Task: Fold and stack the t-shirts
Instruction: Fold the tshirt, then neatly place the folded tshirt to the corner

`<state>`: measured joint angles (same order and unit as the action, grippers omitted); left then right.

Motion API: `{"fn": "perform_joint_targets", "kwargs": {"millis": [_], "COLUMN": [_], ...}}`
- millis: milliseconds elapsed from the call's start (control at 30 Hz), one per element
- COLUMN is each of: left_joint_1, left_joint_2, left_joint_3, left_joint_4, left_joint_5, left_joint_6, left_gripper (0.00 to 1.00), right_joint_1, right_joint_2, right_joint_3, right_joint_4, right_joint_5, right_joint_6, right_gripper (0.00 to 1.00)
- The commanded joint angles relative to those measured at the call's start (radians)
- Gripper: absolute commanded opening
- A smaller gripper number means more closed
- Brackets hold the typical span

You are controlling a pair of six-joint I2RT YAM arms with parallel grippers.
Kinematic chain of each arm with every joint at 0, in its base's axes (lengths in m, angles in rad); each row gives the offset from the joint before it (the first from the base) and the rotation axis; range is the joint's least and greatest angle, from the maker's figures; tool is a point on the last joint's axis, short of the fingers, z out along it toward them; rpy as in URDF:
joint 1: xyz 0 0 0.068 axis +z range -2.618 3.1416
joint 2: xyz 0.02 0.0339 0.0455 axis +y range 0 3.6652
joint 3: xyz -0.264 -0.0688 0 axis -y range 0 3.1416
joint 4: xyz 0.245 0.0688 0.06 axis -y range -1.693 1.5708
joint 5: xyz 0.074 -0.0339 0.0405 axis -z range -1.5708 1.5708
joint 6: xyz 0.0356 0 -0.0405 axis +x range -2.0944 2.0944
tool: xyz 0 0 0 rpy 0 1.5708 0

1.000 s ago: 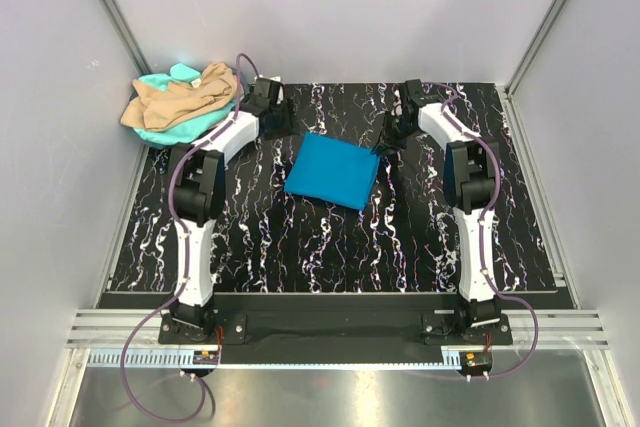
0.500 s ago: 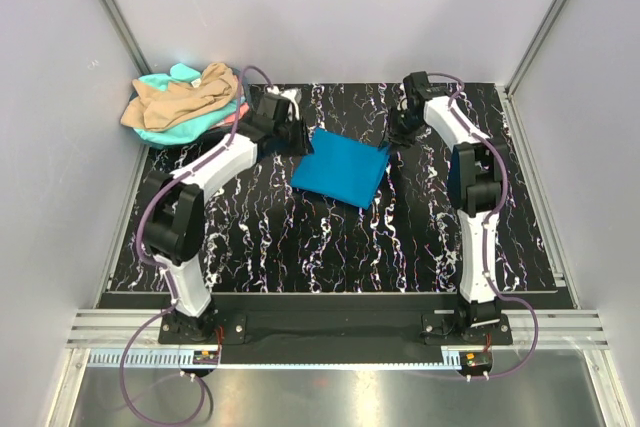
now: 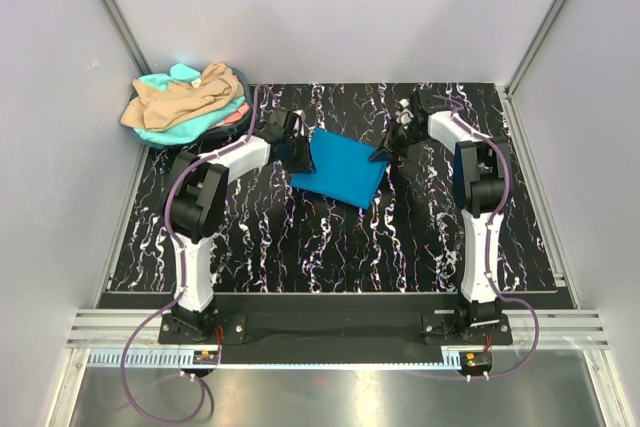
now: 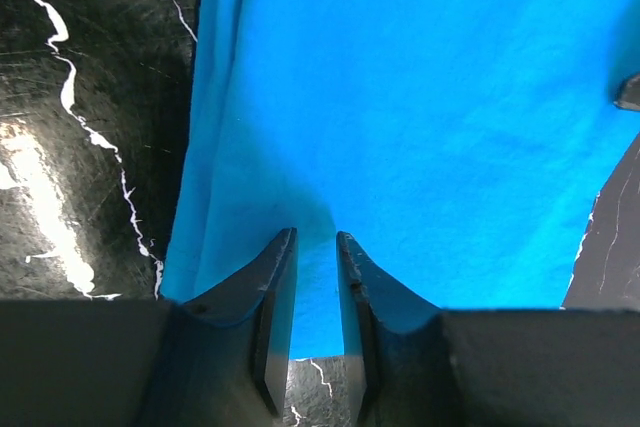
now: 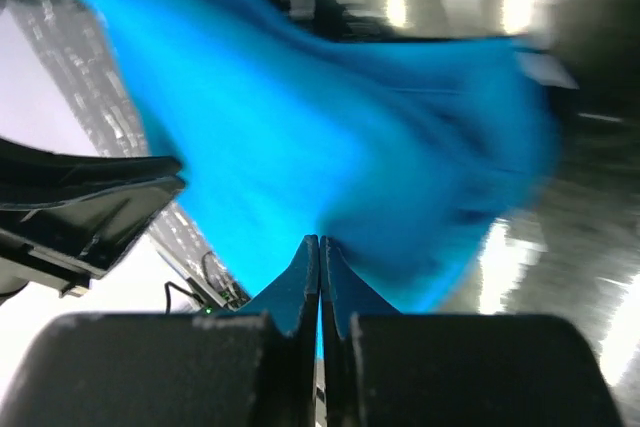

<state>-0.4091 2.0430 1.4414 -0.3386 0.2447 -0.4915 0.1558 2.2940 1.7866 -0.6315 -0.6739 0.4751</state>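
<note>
A bright blue cloth t-shirt (image 3: 338, 167), folded into a flat, roughly square packet, is laid on the black white-veined marbled table (image 3: 300, 247), toward the far side and between the two arms. Its edges are turned at an angle to the table's edges.

The left gripper (image 3: 298, 152) is set low at the left edge of the packet. In the left wrist view its fingertips (image 4: 283, 247) are seen a narrow gap apart, and the edge of the bright blue cloth t-shirt (image 4: 400, 97) is seen in that gap, with bare table just beyond it on the left. Whether the cloth is actually clamped there cannot be told.

The right gripper (image 3: 385, 152) is placed at the far right corner of the packet. In the right wrist view, which is blurred, the right gripper (image 5: 319, 240) is seen with its fingers pressed together, and the blue cloth (image 5: 300, 147) is drawn to a point at their tips, so that the corner is pinched. In the overhead view that corner is pulled out into a point toward the gripper.

At the far left corner of the table a loose heap of other shirts is piled, well apart from the blue one: a crumpled tan-beige t-shirt (image 3: 180, 97) on top, a mint-turquoise t-shirt (image 3: 170, 130) beneath it, and an edge of a coral-pink t-shirt (image 3: 235, 115) at the heap's right side.
</note>
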Motion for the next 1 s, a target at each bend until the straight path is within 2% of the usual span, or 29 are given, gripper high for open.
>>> {"fn": "perform_joint_targets", "kwargs": {"millis": [0,233,367,433,467,500,567,633,967], "left_joint_1": [0.001,-0.011,-0.017,-0.02,-0.022,-0.023,-0.027,-0.031,-0.039], "left_joint_2": [-0.033,-0.093,-0.158,-0.208,-0.227,-0.248,-0.312,-0.386,-0.714], "left_joint_3": [-0.033,-0.145,-0.161,-0.154,-0.153,-0.148,-0.142,-0.15,-0.28], "left_joint_4": [0.056,0.069,0.033,0.015,-0.009,-0.022,-0.051,-0.059,-0.158], "left_joint_5": [0.021,0.004,-0.001,0.004,0.002,0.004,0.005,0.016,0.001], "left_joint_6": [-0.007,0.011,0.018,0.011,0.011,0.01,-0.002,-0.018,-0.064], "left_gripper": [0.26,0.25,0.26,0.29,0.36,0.4,0.46,0.48,0.49], "right_joint_1": [-0.055,-0.078,-0.078,-0.078,-0.078,-0.078,-0.078,-0.078,-0.055], "right_joint_2": [-0.007,0.021,-0.028,-0.068,-0.082,-0.099,-0.094,-0.074,0.021], "right_joint_3": [-0.02,0.037,0.045,0.027,0.014,0.004,-0.016,-0.019,0.034], "right_joint_4": [0.007,-0.088,-0.128,-0.116,-0.1,-0.059,-0.028,0.016,0.113], "right_joint_5": [0.016,0.151,0.203,0.18,0.169,0.149,0.087,0.042,0.048], "right_joint_6": [-0.044,-0.156,-0.165,-0.153,-0.13,-0.122,-0.104,-0.102,-0.138], "right_gripper": [0.0,0.02,0.09,0.32,0.44,0.61,0.68,0.76,0.77]}}
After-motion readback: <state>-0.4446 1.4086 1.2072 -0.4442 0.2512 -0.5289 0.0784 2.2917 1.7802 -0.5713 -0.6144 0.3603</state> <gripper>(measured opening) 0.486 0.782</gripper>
